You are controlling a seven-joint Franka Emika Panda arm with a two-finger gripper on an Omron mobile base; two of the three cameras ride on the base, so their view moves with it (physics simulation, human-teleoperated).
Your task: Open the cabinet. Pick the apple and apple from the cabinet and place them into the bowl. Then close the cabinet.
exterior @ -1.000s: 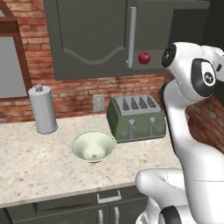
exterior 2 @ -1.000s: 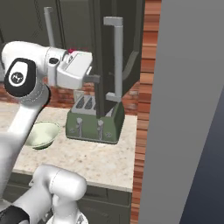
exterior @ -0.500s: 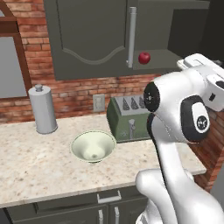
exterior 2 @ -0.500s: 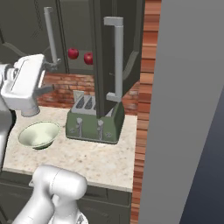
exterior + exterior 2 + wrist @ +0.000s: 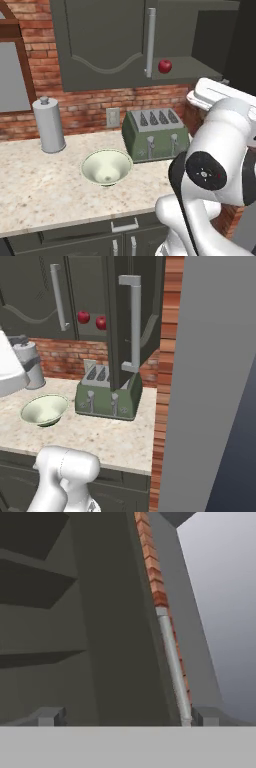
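the cabinet (image 5: 90, 296) hangs on the brick wall above the counter (image 5: 40, 190), its right door (image 5: 131, 321) swung out edge-on toward the room and its left door (image 5: 102, 42) shut. two red apples sit side by side on the lowest shelf inside, the left apple (image 5: 83, 317) just beside the right apple (image 5: 101, 322); from the left base view one apple shows past the left door's bar handle (image 5: 149, 42). the bowl (image 5: 106, 167) rests empty on the counter, between the grey canister (image 5: 48, 125) and the green toaster (image 5: 156, 134), well below the shelf.

the gripper (image 5: 125, 717) looks along the open door toward its silver bar, with a fingertip (image 5: 47, 717) low at each side of the hand view and a wide gap between them, so the claw stands spread and holds nothing (the tips are barely in frame, so this reading is somewhat unsure).

an apple is likely light, firm and smooth, round enough to roll on the flat shelf if nudged. the best hold is probably across its widest middle, fingers coming in level from the front, taking the nearer one first so the other is not knocked deeper. the door should swing stiffly on its hinge; its long bar is the place to push or pull it closed.
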